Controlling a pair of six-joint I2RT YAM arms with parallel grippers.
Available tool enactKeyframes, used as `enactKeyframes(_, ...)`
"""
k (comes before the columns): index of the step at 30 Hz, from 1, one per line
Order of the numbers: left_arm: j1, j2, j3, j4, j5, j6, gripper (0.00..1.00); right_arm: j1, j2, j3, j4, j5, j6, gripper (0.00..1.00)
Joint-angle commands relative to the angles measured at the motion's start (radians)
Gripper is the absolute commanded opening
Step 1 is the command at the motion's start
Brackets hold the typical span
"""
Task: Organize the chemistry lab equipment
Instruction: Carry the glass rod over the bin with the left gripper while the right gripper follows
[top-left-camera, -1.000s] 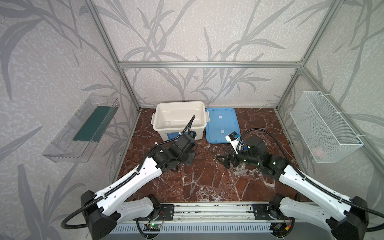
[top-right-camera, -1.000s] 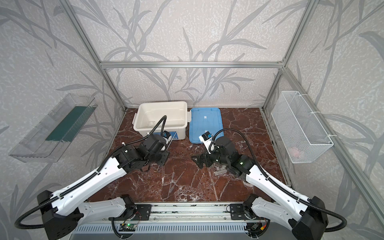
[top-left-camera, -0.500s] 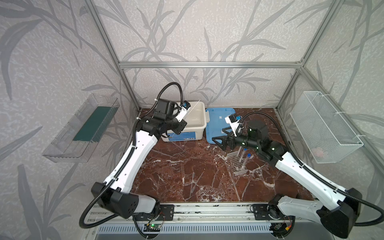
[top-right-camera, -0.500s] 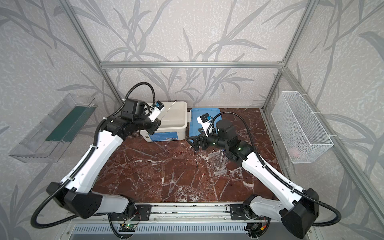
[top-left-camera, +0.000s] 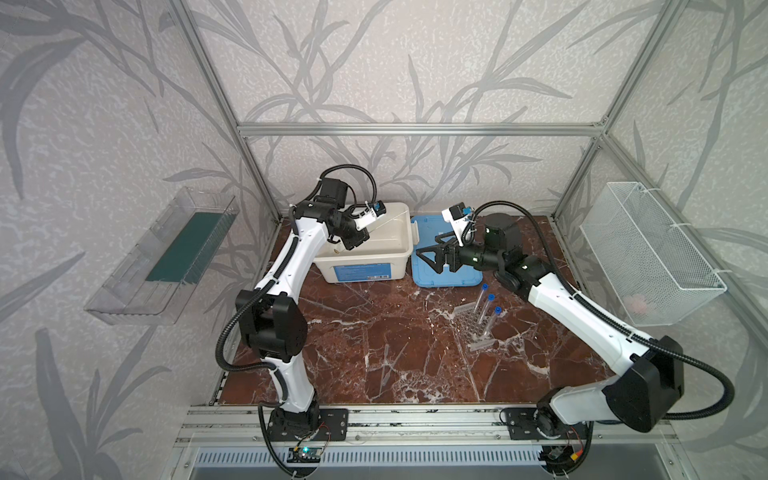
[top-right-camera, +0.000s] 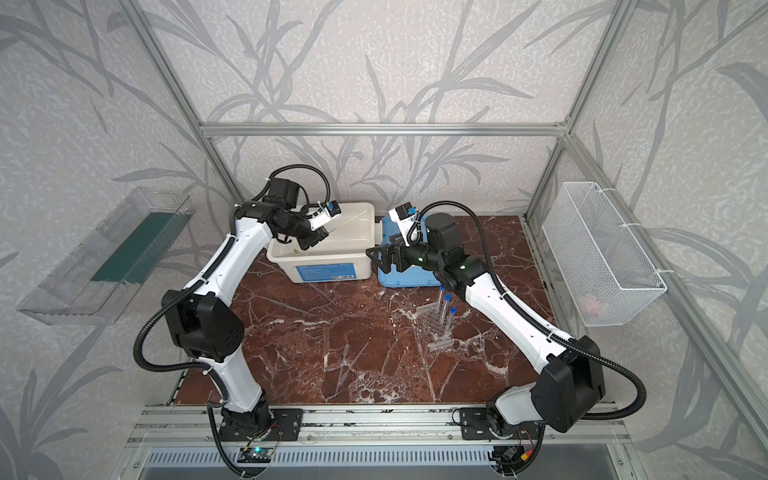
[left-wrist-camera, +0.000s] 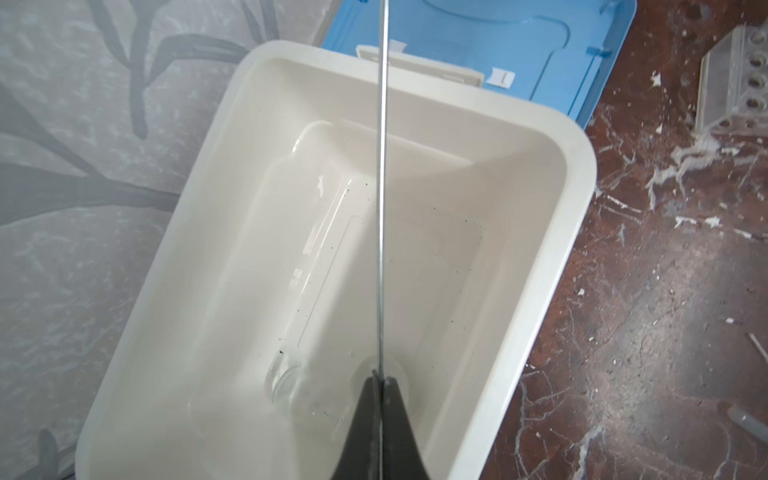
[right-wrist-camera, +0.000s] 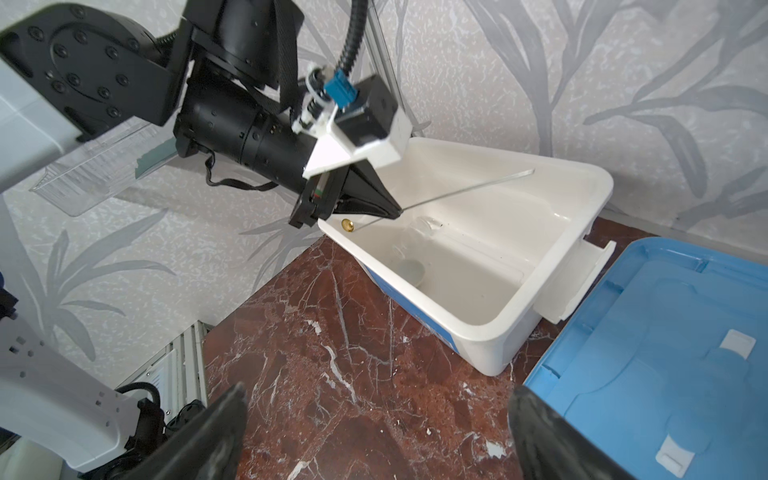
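My left gripper is shut on the thin metal rod, held over the open white tub. In both top views the left gripper hangs above the tub's left end and the rod slants up over it. A small clear jar and a small white dish lie inside the tub. The clear rack stands on the marble with three blue-capped test tubes in it. A clear pipette lies on the table. My right gripper is open and empty beside the blue lid.
The blue lid lies flat right of the tub. A white wire basket hangs on the right wall. A clear shelf hangs on the left wall. The tub and lid stand against the back wall.
Both arms moved back from the table's middle. The left arm carried the rod back over the tub. The right arm pulled back toward the lid, uncovering the rack.
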Motion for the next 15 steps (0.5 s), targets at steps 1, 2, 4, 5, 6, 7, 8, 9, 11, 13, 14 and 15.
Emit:
enactKeyframes(1,0.006,0.056,0.088,-0.087,-0.029,0.185,0.00,0.000,0.062,0.102,-0.019,0.002,-0.031,0.95)
enactKeyframes(2,0.007,0.073,0.095,-0.086,-0.045,0.206,0.00,0.000,0.084,0.129,-0.038,0.006,-0.046,0.95)
enactKeyframes(4,0.008,0.105,0.105,-0.087,-0.071,0.249,0.00,-0.001,0.131,0.187,-0.087,0.023,-0.058,0.96)
enactKeyframes(5,0.007,0.118,0.109,-0.087,-0.075,0.261,0.00,-0.001,0.149,0.209,-0.108,0.032,-0.066,1.00)
enactKeyframes(6,0.008,0.132,0.115,-0.089,-0.078,0.269,0.00,0.002,0.165,0.226,-0.123,0.047,-0.069,0.99)
enactKeyframes(7,0.007,0.144,0.114,-0.091,-0.086,0.285,0.00,0.006,0.177,0.235,-0.130,0.056,-0.077,0.99)
enactKeyframes(8,0.006,0.152,0.110,-0.077,-0.101,0.291,0.00,0.008,0.185,0.242,-0.137,0.062,-0.086,0.99)
enactKeyframes(9,0.005,0.163,0.107,-0.072,-0.109,0.303,0.00,0.007,0.195,0.247,-0.144,0.063,-0.094,0.99)
enactKeyframes(11,0.008,0.191,0.121,-0.081,-0.115,0.321,0.00,0.008,0.209,0.255,-0.154,0.059,-0.106,0.99)
enactKeyframes(13,0.009,0.223,0.137,-0.093,-0.100,0.327,0.00,0.008,0.223,0.263,-0.163,0.060,-0.115,0.99)
enactKeyframes(14,0.009,0.230,0.135,-0.094,-0.099,0.328,0.00,0.007,0.228,0.264,-0.164,0.064,-0.118,0.99)
enactKeyframes(15,0.009,0.238,0.139,-0.097,-0.104,0.328,0.00,0.007,0.233,0.265,-0.166,0.073,-0.119,0.99)
